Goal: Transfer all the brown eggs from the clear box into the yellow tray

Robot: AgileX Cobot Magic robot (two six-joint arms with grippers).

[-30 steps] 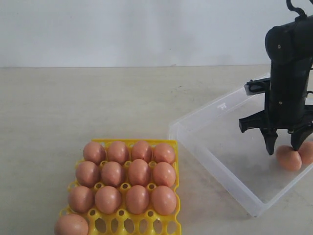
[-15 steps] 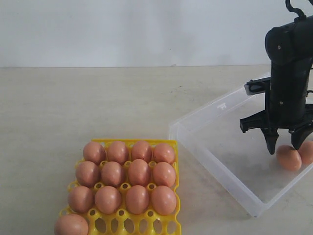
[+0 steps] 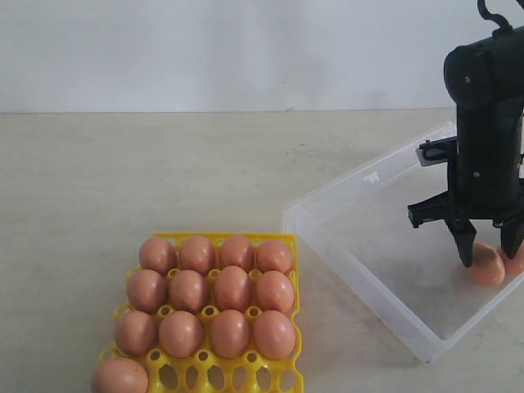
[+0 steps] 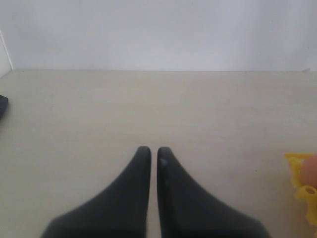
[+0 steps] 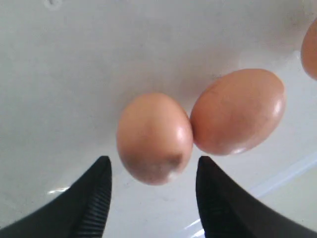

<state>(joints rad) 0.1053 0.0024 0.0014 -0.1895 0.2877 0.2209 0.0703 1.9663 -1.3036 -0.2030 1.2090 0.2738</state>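
Observation:
Two brown eggs (image 3: 488, 267) lie touching near the right end of the clear box (image 3: 352, 264). My right gripper (image 3: 490, 255) hangs low over them and is open. Its fingertips (image 5: 102, 171) stand on either side of the nearer egg (image 5: 153, 139) without touching it. The second egg (image 5: 237, 111) leans against that one, and a third (image 5: 311, 49) shows at the picture's edge. The yellow tray (image 3: 237, 378) at the front left holds several brown eggs (image 3: 232, 288). My left gripper (image 4: 153, 150) is shut on nothing above bare table, with the yellow tray's corner (image 4: 302, 183) beside it.
The front row of the tray has one egg (image 3: 119, 377) at its left corner and open cups beside it. The clear box has low walls and a small tab (image 3: 372, 176) on its far wall. A pale wall stands behind the beige table (image 3: 164, 180).
My right gripper has shifted a little right and down, so its fingers now straddle the nearer egg. Its jaws stay equally wide. The eggs have not moved.

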